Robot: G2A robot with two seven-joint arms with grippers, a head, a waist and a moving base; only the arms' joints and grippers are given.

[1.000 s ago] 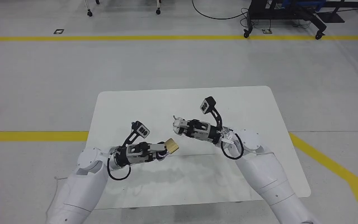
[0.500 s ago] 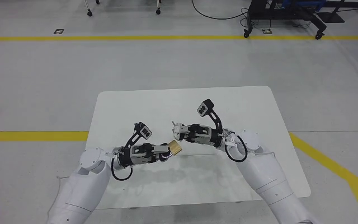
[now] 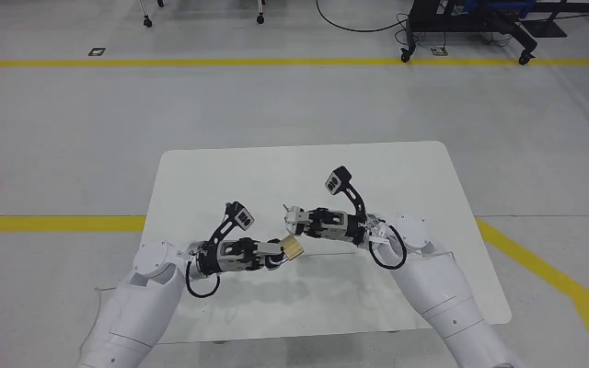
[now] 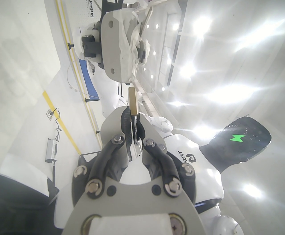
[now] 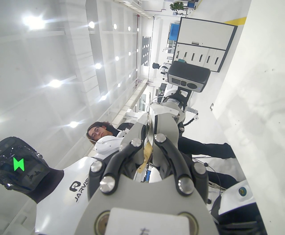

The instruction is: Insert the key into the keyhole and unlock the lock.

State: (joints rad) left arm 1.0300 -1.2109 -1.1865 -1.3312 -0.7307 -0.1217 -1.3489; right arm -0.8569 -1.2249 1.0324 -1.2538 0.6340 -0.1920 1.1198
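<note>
My left gripper (image 3: 282, 251) is shut on a small brass padlock (image 3: 292, 248), held above the middle of the white table (image 3: 230, 175). In the left wrist view the padlock (image 4: 133, 102) sticks out edge-on from between the black pads (image 4: 126, 124) of the left gripper (image 4: 133, 114). My right gripper (image 3: 295, 221) hangs just beyond the padlock, shut on a thin silver key (image 3: 288, 209). The left wrist view has the key (image 4: 145, 19) poking out of that gripper's white-wrapped fingers (image 4: 131, 42), apart from the padlock. My right gripper (image 5: 149, 121) pinches the key (image 5: 148, 122), with a sliver of the brass padlock (image 5: 145, 154) behind it.
Both arms meet over the table's centre, and bare tabletop (image 3: 414, 175) lies all around them. The table's front edge (image 3: 350, 333) runs close below the elbows. The left arm's black wrist camera (image 5: 188, 76) stands to the left of the right gripper.
The left gripper has carried the padlock a little to the right and nearer the front edge. The right gripper has shifted the same way with the key. The gap between key and padlock has narrowed.
</note>
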